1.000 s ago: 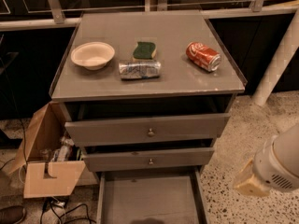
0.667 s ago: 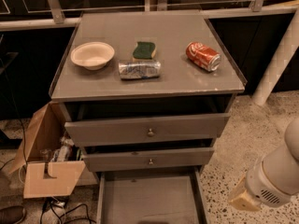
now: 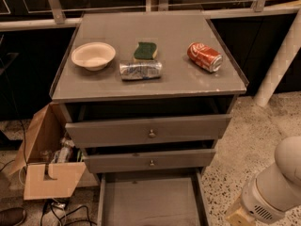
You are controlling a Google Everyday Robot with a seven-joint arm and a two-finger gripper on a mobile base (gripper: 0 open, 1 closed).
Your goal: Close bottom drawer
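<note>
- One cardboard box [image 3: 47,164] sits left; we steer clear.
- Bottom drawer [image 3: 150,201], lowest centre, stands pulled out; we'd push its front squarely inward.
- Gripper [image 3: 238,215] hangs low right, apart from the drawer; it is shut; whether holding anything, we cannot tell.

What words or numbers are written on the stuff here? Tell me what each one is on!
No text here can be read for sure.
Red can: white curly writing, too blurred to read.
Silver can: marks on its side, too blurred to read.
Cardboard box: no writing seen.
Open bottom drawer: no label.
Robot's hand, low at the right beside the cabinet: no writing seen.
</note>
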